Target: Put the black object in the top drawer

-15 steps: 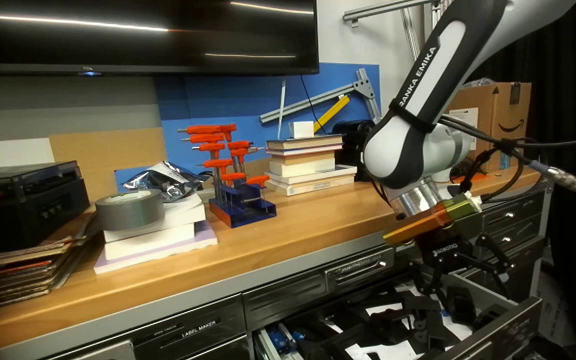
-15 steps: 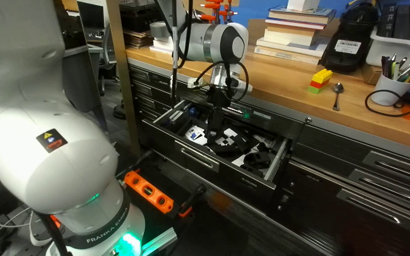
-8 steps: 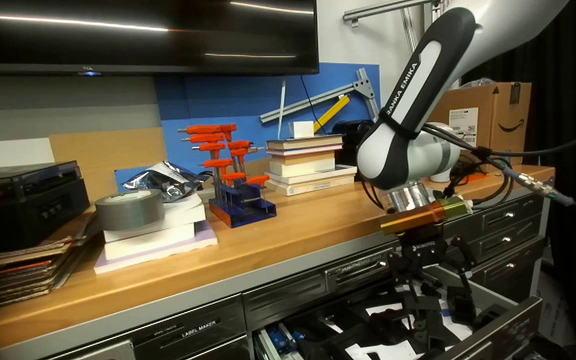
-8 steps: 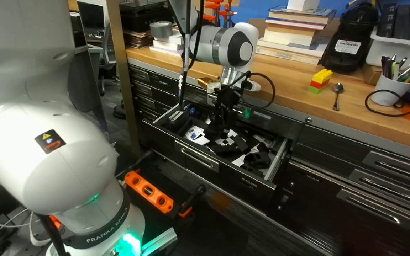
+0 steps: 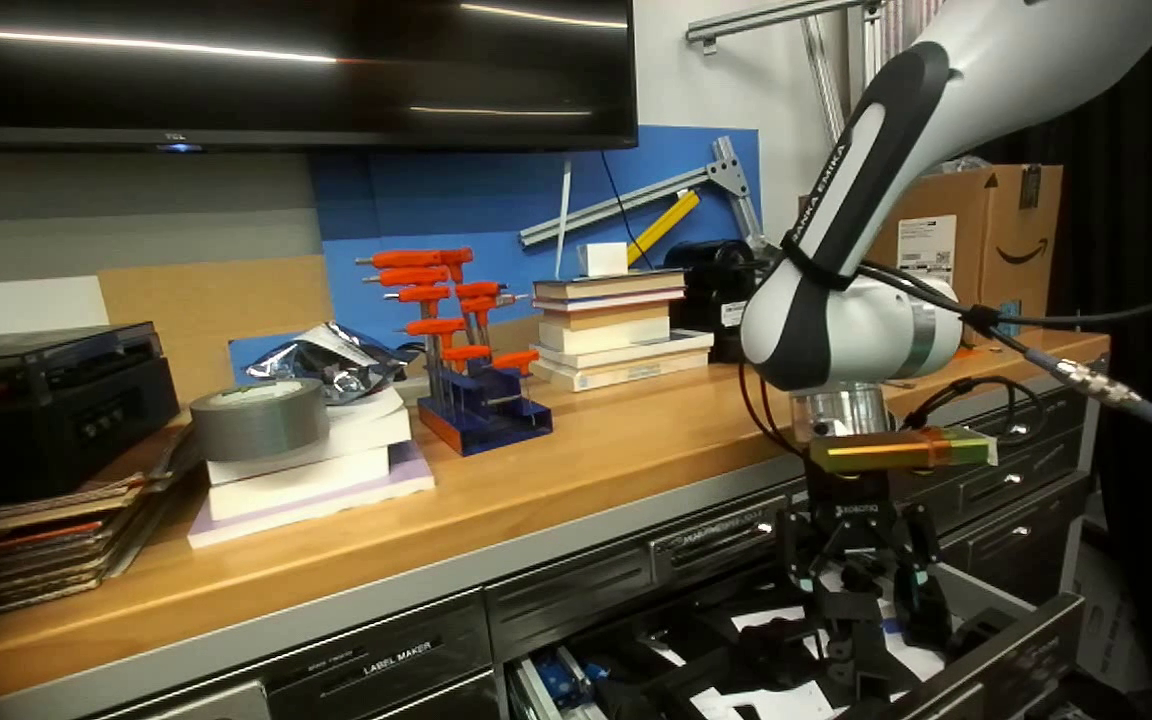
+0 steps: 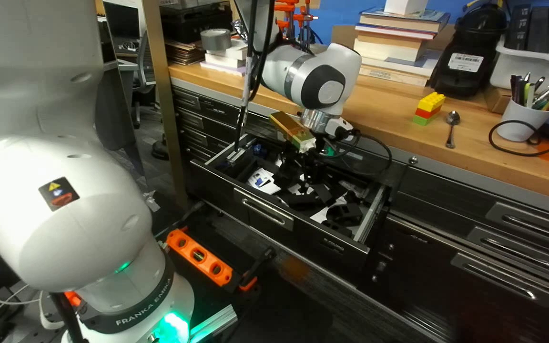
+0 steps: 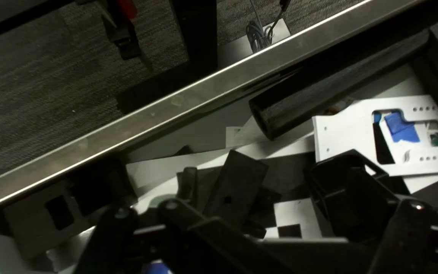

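As the arm (image 5: 1016, 100) bends down past the bench (image 5: 626, 430), its gripper (image 5: 862, 580) points down over the open drawer (image 6: 222, 190), the fingers spread wide apart. Black pieces (image 6: 346, 214) of several shapes lie in the drawer among white sheets (image 5: 781, 703); which of them, if any, is the black object cannot be told, nor whether the fingertips touch one. A silver handle (image 6: 263, 212) is on the drawer's front. In the wrist view, a black tube (image 7: 340, 83) lies just beside the front wall, near a white plate (image 7: 346, 133) with cut-outs, and a checkered patch (image 7: 297, 215) shows between the fingers. A yellow-orange bar (image 5: 881, 452) sits across the wrist in both exterior views. On the bench, a stack of books (image 6: 391, 47) stands next to a black device (image 6: 455, 78), with a white block (image 5: 603, 259) on top of the stack. Bricks (image 6: 429, 108) in yellow, red and green stand beside a spoon (image 6: 451, 131), and a cup (image 6: 524, 119) holds pens farther along. In an exterior view, tape (image 5: 259, 420) rests on another pile (image 5: 316, 485), near red-handled tools (image 5: 426, 295) in a blue stand (image 5: 491, 432), and a cardboard box (image 5: 991, 240) stands behind the arm. Above the bench hangs a dark screen (image 5: 286, 90). An orange level (image 6: 199, 255) lies near the arm's base.
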Motion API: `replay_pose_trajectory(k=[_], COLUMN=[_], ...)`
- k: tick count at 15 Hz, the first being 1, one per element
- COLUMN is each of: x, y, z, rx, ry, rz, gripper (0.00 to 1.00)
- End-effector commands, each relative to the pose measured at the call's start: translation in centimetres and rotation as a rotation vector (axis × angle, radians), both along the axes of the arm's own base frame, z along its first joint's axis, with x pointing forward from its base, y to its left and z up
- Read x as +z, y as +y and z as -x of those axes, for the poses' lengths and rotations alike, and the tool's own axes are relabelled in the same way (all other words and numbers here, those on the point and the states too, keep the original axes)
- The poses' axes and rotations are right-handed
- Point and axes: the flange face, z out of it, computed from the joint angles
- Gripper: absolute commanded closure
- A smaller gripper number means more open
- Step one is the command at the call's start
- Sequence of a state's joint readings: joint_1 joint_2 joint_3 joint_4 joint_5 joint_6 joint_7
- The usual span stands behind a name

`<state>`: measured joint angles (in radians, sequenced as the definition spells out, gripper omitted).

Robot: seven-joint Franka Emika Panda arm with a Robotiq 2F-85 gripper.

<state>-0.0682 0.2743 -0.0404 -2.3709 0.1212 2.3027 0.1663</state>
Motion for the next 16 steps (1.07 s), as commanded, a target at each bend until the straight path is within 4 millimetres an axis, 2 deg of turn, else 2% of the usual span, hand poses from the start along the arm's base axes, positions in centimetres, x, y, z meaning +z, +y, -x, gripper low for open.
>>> replay_pose_trajectory(k=[1, 5, 10, 16], x=[-1.0, -2.5, -4.2, -4.9], y=[0.9, 1.6, 2.2, 2.6], z=[0.5, 0.3, -0.6, -2.4], rx=[0.112, 0.182, 0.154, -0.016], ry=[-0.004, 0.024, 0.041, -0.009], rz=[-0.094, -0.118, -0.094, -0.046], gripper=[0.0, 0.0, 0.0, 0.0])
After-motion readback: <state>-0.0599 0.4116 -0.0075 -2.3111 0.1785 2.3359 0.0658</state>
